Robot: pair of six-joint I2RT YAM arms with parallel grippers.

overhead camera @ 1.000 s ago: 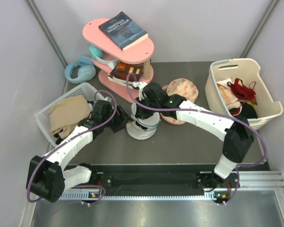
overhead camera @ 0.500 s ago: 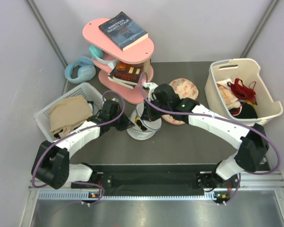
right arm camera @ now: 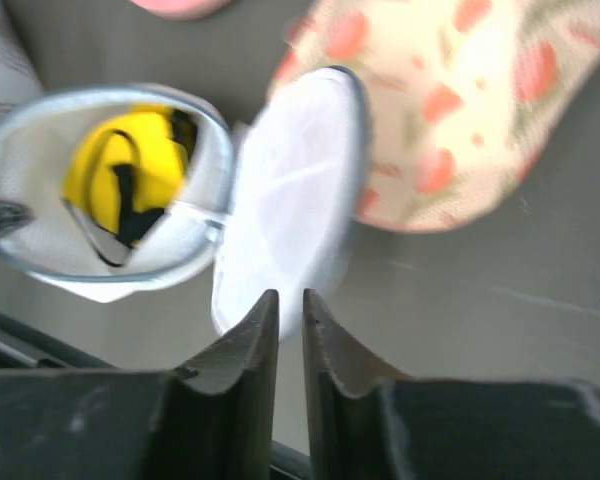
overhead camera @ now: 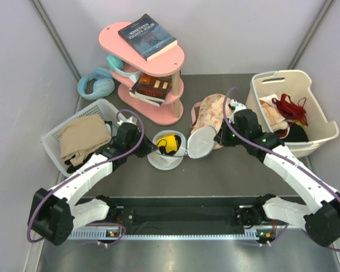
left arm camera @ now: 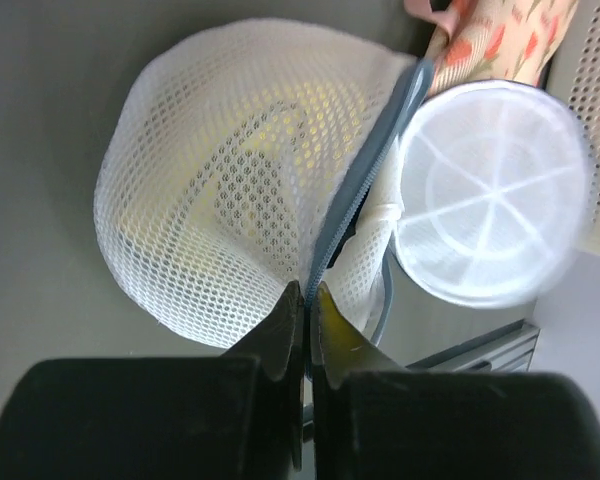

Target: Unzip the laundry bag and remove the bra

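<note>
Although the left gripper [left arm camera: 302,305] is the nearer of the two to the bra [overhead camera: 168,144], it is occupied. Its jaws are closed tight on the laundry bag [overhead camera: 160,162] at the left rim, pinching mesh and grey zip tape together. Unzipping is judged complete. The bag sits mid-table with its mouth facing up, and its round lid [overhead camera: 201,143] is folded out to the right, just beside the peach floral fabric piece [overhead camera: 216,106]. The bra lies bunched inside the open mouth, with yellow padding and a black strap exposed. No clear long axis can be read from it in that state.

The right gripper [right arm camera: 290,297] is on the far side of the lid from the bag. Its fingers are parted by a narrow slit only, with nothing between them. The lid is just beyond the tips, and contact cannot be confirmed. From this gripper the bra lies to the left, past the lid, at about the same depth on the table.

Judgement: extraction falls to the right arm, which must widen its jaws, clear the lid and descend into the mouth.
</note>
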